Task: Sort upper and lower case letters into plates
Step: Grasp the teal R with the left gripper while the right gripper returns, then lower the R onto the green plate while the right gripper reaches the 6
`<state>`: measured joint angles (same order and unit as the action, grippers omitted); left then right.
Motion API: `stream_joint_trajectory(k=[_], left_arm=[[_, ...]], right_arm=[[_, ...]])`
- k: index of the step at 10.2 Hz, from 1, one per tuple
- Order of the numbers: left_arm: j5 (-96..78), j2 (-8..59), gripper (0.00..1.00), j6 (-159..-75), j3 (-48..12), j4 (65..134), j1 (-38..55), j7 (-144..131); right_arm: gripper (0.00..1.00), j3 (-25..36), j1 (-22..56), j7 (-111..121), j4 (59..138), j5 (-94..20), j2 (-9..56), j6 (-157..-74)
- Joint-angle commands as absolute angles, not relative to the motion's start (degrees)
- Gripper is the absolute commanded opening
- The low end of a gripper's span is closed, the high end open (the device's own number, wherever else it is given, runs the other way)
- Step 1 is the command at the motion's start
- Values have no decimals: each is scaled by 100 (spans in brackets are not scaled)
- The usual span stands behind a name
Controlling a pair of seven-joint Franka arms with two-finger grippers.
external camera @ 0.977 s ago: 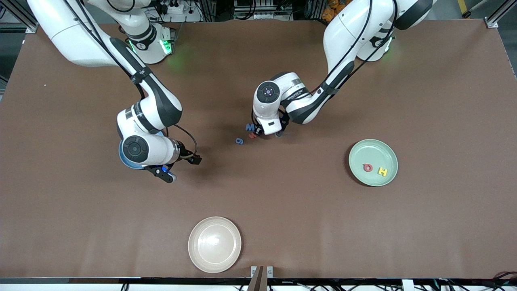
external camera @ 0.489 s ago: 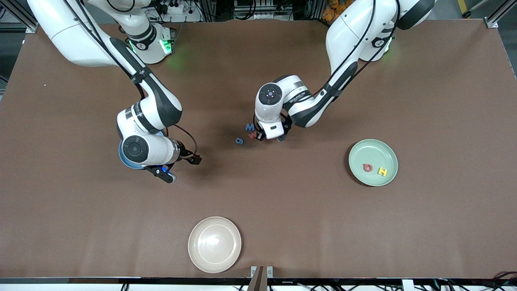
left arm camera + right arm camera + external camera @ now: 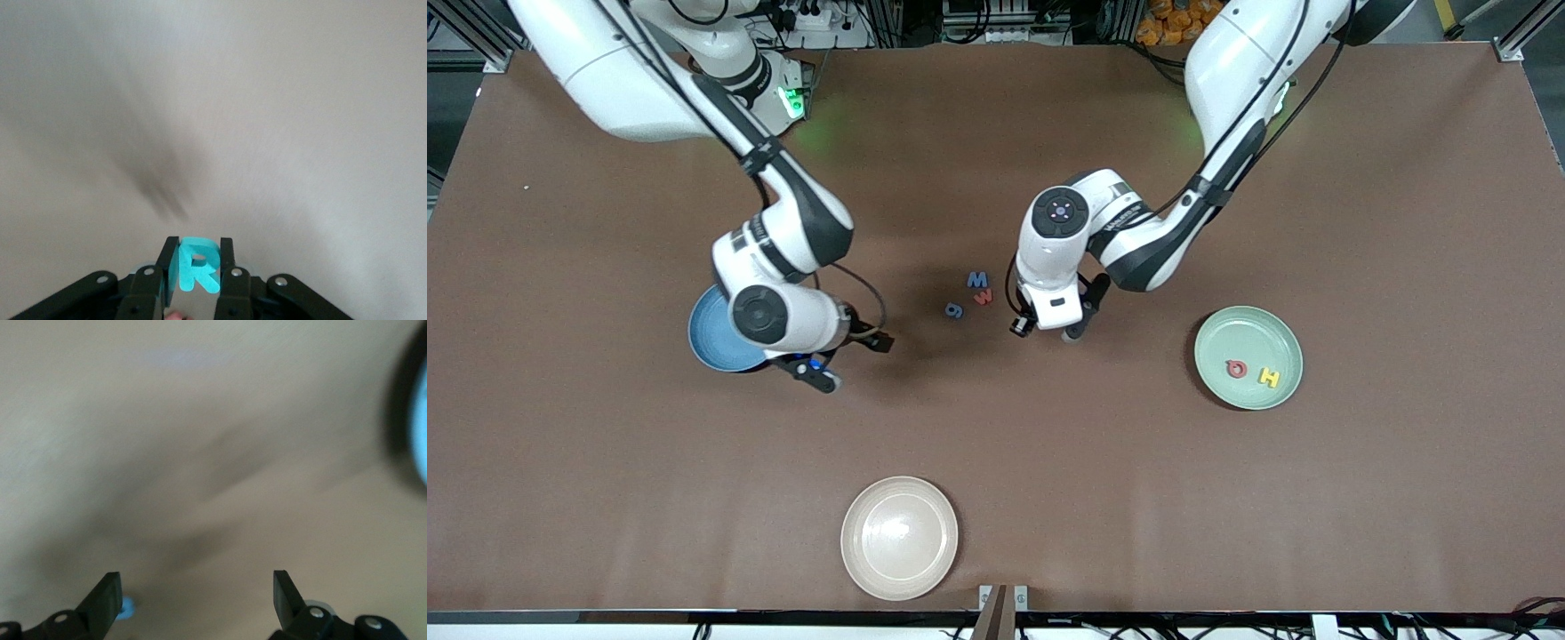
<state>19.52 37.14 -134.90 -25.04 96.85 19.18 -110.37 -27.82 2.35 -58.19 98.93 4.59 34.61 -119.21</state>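
Left pincer clamped on teal letter R, up over bare brown desk just beside the loose letter cluster, toward the left arm's end; fingers pressed against both sides of the R; in front view the R hidden under the wrist; right pincer spread wide, nothing between its fingers, hovering over the desk at the edge of light blue plate; plate half hidden by right arm, contents not visible; loose on desk mid-table: blue M, red w touching it on the camera side, blue g near; mint green plate toward left arm's end, holding red D and yellow H side by side; cream plate at the desk edge nearest the camera.
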Motion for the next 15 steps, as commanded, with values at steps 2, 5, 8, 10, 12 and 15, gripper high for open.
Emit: stream_joint_trajectory(k=[2,5,8,10,12,15], left_arm=[[2083,3402,0,-13115,-2531,9826,1276,-9848],[1995,3068,0,-12500,-2601,9844,661,-8722],[1969,2910,0,-12043,-2925,9922,-242,-7659],[1978,2795,0,-11770,-3504,10107,-1313,-6728],[1978,2821,0,-11462,-3796,10151,-2054,-5937],[1978,2952,0,-11443,-3788,10301,-2522,-5300]], right_arm=[[100,-2733,869,-6361,9923,474,3568,-12444],[100,-2733,1220,-6363,9923,885,3734,-12796],[100,-2725,1336,-6363,9940,993,3866,-12999],[100,-2725,1380,-6337,10062,1133,3937,-13252],[100,-2725,1450,-6311,10169,1221,3998,-13472],[100,-2725,1555,-6311,10256,1248,4069,-13649]])
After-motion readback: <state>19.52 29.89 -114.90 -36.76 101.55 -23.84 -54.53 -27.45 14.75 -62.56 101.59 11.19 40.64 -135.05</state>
